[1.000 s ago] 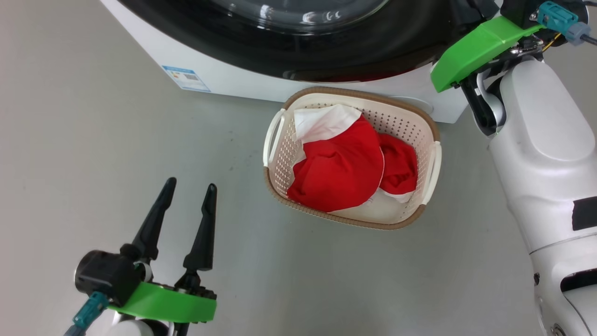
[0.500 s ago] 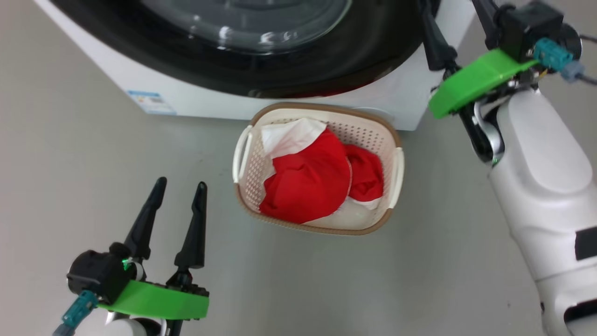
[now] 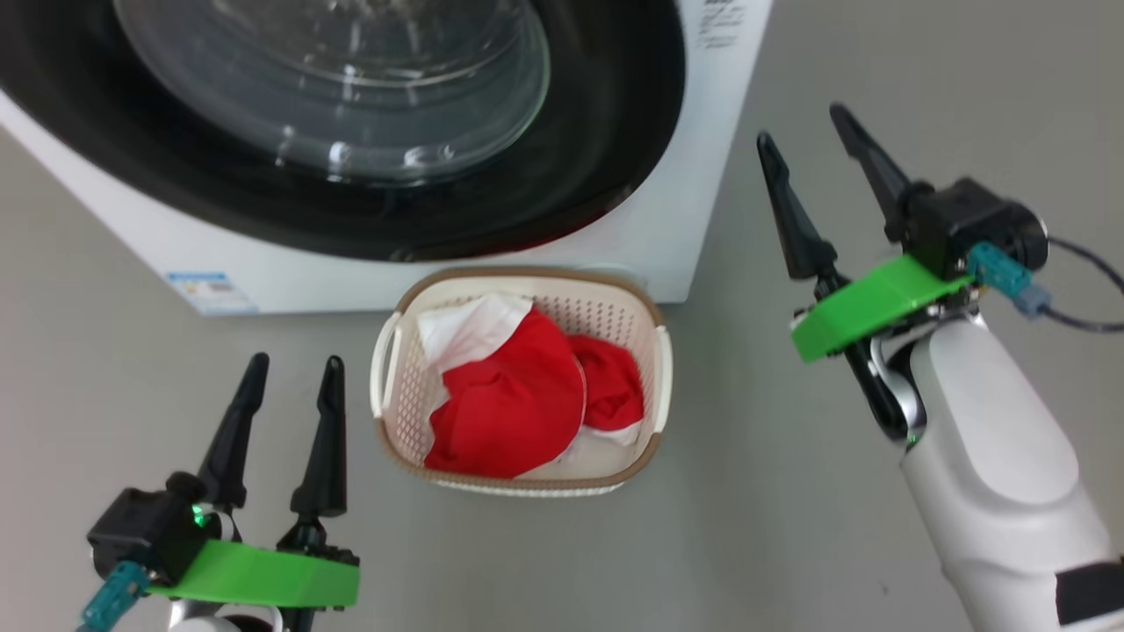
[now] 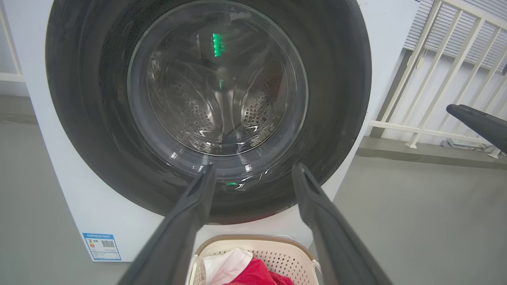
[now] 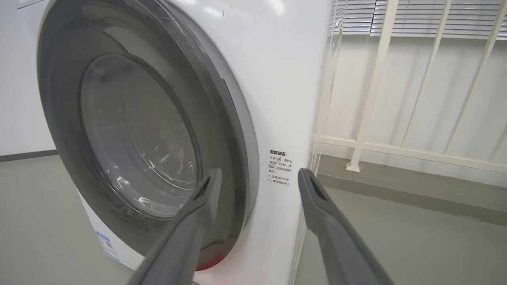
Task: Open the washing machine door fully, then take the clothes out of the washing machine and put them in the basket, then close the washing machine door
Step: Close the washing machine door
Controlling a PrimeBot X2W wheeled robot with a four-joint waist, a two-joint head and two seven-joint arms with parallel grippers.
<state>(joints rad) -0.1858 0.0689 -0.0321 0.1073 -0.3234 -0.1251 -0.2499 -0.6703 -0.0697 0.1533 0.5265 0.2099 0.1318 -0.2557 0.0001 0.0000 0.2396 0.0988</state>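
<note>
**One gap to judge: right end effector (image 3: 799,123) against the washing machine door (image 3: 606,149)**

Right end effector: released, fingers spread, nothing between them. It hangs off the right front corner of the washing machine (image 3: 711,202), apart from it. The door lies ahead of it and to the robot's left, and the fingers point past the door's right rim.

The door is round, so it has no long axis. Its face is what counts, and that sits flat on the white front. It looks shut. Latched or not, cannot tell.

Left end effector (image 3: 296,360): released, empty, low and to the left of the basket (image 3: 518,276), well apart from the door. The right arm is nearer the rim. My reading is that any last press would fall to it, swinging leftward.

The red-and-white clothes (image 3: 509,404) are heaped in the basket. The basket stands on the floor (image 3: 790,527) at the machine's foot. Touching or just short, cannot tell.

Views:
- Left wrist view looks square through the glass at a bare perforated drum (image 4: 218,107), with no red inside. The head view gets mostly glare there.
- Right wrist view takes the door at a slant, with no gap seen at its near edge and a small printed notice (image 5: 280,168) just beside the rim.
- Head view sets both arms and the basket in one layout.
</note>
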